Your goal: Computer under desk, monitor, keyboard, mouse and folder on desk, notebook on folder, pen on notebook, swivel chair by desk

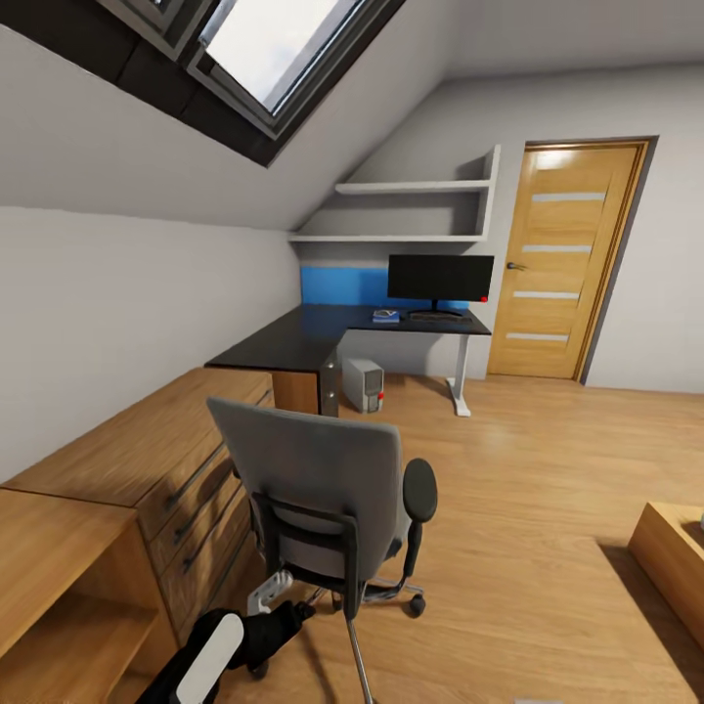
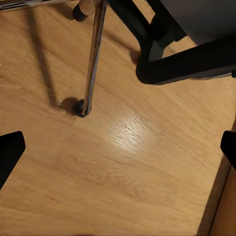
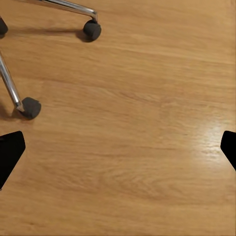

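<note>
Left gripper (image 2: 118, 147): jaws spread wide, holding nothing, aimed at the wood floor (image 2: 123, 177) beside the swivel chair (image 1: 328, 494). Right gripper (image 3: 118, 147): likewise wide apart and empty over bare floor, with two of the chair's black casters (image 3: 92, 28) close by.

The swivel chair stands in the near foreground, back toward the camera: grey upholstered backrest, black armrest pad on its right, chrome star legs ending in black casters. It is well apart from the desk (image 1: 293, 337). Just to its left runs a low wooden drawer cabinet (image 1: 166, 440) along the wall.

The desk sits in the far corner, L-shaped, black top, white leg, blue back panel. On its far right section stands the monitor (image 1: 440, 278), black, red dot at a lower corner. A blue folder (image 1: 386, 315) lies to the monitor's left. The keyboard (image 1: 440, 317) appears as a thin strip before the monitor. The computer (image 1: 363, 383) stands on the floor under the desk.
</note>
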`<state>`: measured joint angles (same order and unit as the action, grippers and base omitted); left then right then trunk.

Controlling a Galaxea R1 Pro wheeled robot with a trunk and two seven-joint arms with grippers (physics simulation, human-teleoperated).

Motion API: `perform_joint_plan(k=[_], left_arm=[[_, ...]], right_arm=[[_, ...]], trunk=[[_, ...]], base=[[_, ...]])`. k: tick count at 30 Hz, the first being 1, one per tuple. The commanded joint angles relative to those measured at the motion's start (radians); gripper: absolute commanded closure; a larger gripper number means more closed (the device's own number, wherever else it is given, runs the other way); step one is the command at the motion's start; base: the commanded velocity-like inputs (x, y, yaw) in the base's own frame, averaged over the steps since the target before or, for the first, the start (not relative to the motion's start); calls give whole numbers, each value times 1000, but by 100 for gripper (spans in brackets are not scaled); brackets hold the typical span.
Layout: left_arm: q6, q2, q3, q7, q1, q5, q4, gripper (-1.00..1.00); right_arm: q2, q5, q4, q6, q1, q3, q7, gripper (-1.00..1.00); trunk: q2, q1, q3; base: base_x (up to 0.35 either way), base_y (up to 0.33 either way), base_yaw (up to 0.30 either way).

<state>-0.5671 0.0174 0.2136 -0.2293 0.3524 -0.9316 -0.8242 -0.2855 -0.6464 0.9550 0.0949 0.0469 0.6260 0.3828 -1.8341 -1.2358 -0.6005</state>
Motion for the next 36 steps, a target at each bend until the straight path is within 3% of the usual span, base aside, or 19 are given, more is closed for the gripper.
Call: perform_joint_plan(k=[1, 6, 12, 15, 18, 19, 21, 27, 28, 33, 36], left_arm=[[-3, -1, 0, -9, 0, -9, 3, -100], [1, -4, -2, -16, -8, 1, 28, -100], [6, -38, 13, -17, -11, 7, 32, -100], [8, -49, 10, -15, -12, 7, 33, -100], [9, -64, 6, -13, -11, 6, 34, -100], [10, -68, 5, -13, -9, 6, 34, -100], [10, -71, 5, -12, -7, 7, 34, -100], [10, -76, 4, -10, -2, 6, 34, -100], [10, -76, 4, -7, -1, 6, 34, -100], [15, -83, 0, -1, 0, 6, 34, -100], [34, -102, -22, 2, 4, -1, 34, -100]], right_arm=[[-1, -6, 0, 4, 1, 5, 8, -100], [-1, -8, -5, 2, 1, 5, 8, -100], [1, -8, -5, 0, 2, 9, 10, -100], [20, -8, 5, 4, 4, 11, 14, -100], [101, -3, 14, 8, 6, 11, 23, -100], [148, -2, 14, 8, 9, 10, 26, -100], [186, 2, 14, 8, 21, 10, 29, -100], [256, 17, -3, 10, 108, 13, 34, -100], [287, 20, -12, 11, 148, 14, 35, -100], [338, 22, -21, 12, 186, 16, 38, -100], [362, 23, -51, 6, 208, 16, 44, -100]], trunk=[[-8, -4, -4], [-43, -23, -20], [-85, -46, -39], [-106, -58, -48], [-127, -69, -58], [-134, -73, -61], [-148, -81, -67], [-190, -104, -86], [-197, -107, -89], [-232, -127, -105], [-253, -138, -114]], base=[[0, 0, 0], [0, 0, -68], [0, 0, -78], [0, 0, -24], [0, 0, -10], [0, 0, -5], [0, 0, -4], [0, 0, -1], [0, 0, 0], [0, 0, 0], [0, 0, 0]])
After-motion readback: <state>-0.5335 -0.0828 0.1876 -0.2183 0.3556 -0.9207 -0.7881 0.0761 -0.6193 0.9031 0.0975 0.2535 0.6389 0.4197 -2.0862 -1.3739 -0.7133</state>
